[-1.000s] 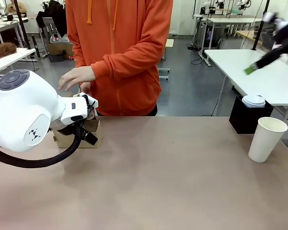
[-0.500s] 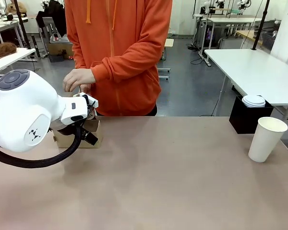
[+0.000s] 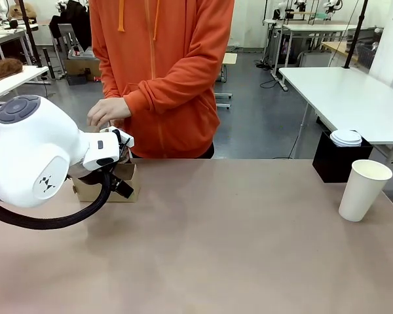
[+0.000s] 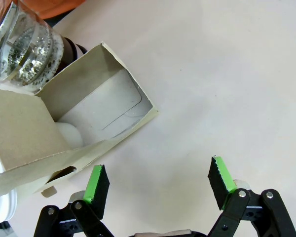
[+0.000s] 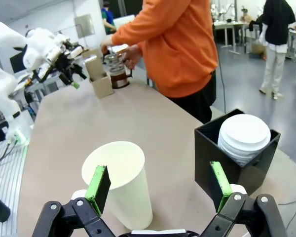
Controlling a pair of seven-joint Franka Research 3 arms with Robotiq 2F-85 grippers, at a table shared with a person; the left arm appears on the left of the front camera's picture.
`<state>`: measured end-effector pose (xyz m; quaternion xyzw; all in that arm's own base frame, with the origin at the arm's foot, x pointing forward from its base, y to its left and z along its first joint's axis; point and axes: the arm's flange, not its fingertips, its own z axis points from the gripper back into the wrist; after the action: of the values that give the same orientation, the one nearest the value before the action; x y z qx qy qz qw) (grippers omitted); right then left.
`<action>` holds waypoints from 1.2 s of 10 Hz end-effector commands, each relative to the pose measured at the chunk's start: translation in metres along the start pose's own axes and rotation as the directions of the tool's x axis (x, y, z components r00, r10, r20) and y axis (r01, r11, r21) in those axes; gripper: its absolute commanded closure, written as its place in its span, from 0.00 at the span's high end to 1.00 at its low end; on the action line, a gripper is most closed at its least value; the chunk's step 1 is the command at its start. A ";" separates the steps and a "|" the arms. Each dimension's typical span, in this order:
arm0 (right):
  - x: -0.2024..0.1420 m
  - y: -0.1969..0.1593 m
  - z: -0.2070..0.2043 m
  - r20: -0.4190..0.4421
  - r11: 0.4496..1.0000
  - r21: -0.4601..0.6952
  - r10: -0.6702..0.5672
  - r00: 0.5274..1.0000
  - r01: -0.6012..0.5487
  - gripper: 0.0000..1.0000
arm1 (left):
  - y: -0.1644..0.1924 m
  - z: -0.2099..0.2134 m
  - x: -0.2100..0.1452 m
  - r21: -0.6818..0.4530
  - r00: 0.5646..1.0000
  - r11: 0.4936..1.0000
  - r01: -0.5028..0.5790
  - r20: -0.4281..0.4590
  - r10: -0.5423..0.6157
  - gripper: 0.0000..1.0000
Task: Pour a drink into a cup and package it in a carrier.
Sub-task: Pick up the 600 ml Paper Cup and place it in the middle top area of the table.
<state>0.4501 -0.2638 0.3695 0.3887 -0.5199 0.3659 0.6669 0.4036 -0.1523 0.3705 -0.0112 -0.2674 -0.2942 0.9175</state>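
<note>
The white paper cup [image 3: 365, 190] stands upright at the table's right edge. In the right wrist view the cup [image 5: 119, 181] is close ahead of my open right gripper [image 5: 159, 187], nearer one green finger, untouched. The brown cardboard carrier [image 3: 111, 184] sits at the far left, half hidden by my left arm. My left gripper [image 4: 159, 181] hovers open over bare table beside the carrier [image 4: 89, 106]. A glass pot [image 4: 24, 47] stands right behind the carrier. The person's hands hold the glass pot [image 5: 117, 69].
A black box [image 3: 337, 163] holding a stack of white lids [image 3: 346, 137] stands behind the cup at the far right. A person in an orange hoodie [image 3: 160, 72] stands at the far side, one hand [image 3: 108, 110] above the carrier.
The right arm, blurred at the front view's top right a second ago, has left that view. The person's hand has drawn in toward the body above the carrier. My left arm is still.
</note>
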 end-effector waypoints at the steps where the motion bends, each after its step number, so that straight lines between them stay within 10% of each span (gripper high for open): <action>1: -0.007 0.002 0.003 0.003 1.000 -0.005 -0.014 1.000 0.014 1.00 | 0.000 0.000 0.000 -0.001 1.000 1.000 -0.001 0.001 0.001 1.00; 12: -0.101 0.031 -0.019 0.276 0.992 0.082 0.072 0.958 -0.098 1.00 | 0.000 0.000 0.000 -0.001 1.000 1.000 -0.001 0.001 0.001 1.00</action>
<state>0.4122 -0.2388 0.2751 0.4443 -0.6030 0.3482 0.5636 0.4036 -0.1523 0.3704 -0.0112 -0.2673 -0.2942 0.9175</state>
